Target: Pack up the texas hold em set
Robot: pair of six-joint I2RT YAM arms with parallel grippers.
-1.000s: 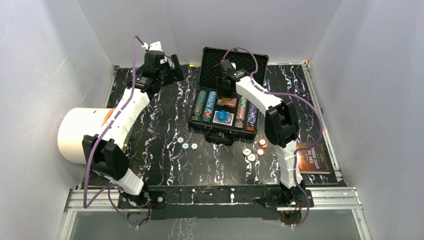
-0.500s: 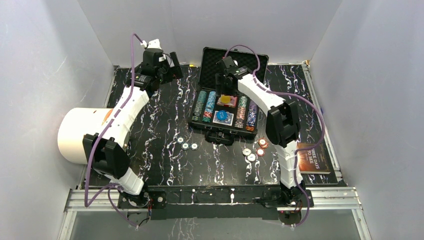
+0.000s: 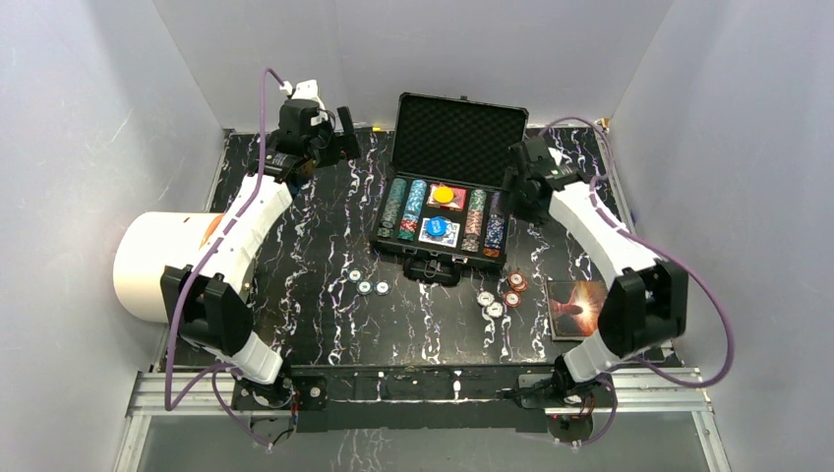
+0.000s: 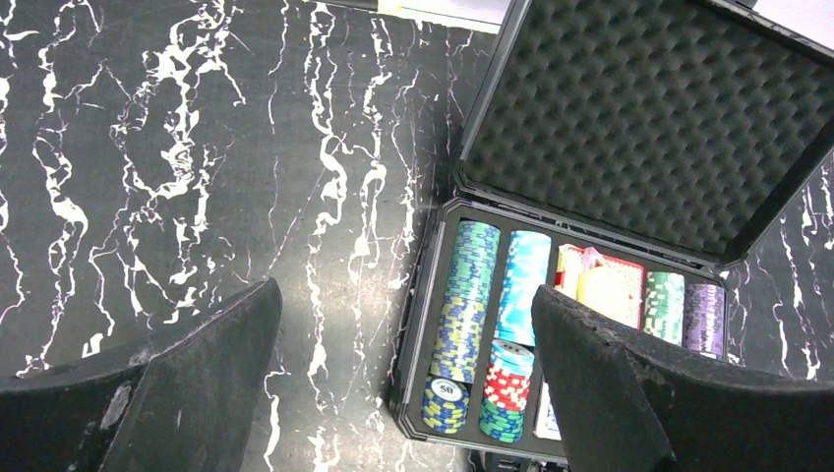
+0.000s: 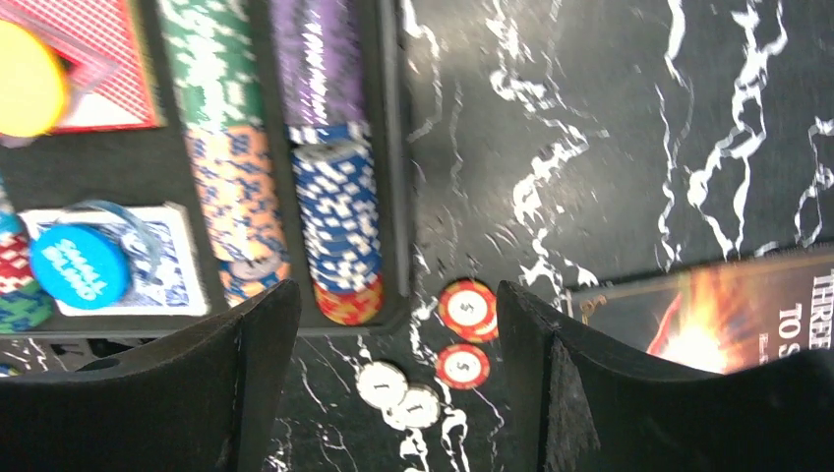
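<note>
Marbled black tabletop (image 3: pixel 295 256) carries the open case (image 3: pixel 457 138) centre-back, loose chips (image 3: pixel 512 298) lying before it, likely stiff, slick, best pinched by their rims, while left gripper (image 4: pixel 403 295) and right gripper (image 5: pixel 398 295) gape empty.

Black case (image 4: pixel 418 324), dimpled charcoal foam lid (image 4: pixel 639 108), yellow disc (image 3: pixel 445 195), red-patterned deck (image 5: pixel 98 69), chip rows (image 5: pixel 334 216) green, purple, blue-and-white — table (image 3: pixel 315 295) black, veined white, loose chips (image 5: pixel 467 308) red and white.

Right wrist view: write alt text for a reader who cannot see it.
The right gripper, open, hangs over two red chips and two white chips loose on the marbled table beside the case. The case, at upper left, holds chip rows, a red deck with a yellow disc and a blue deck; a book lies at right.
</note>
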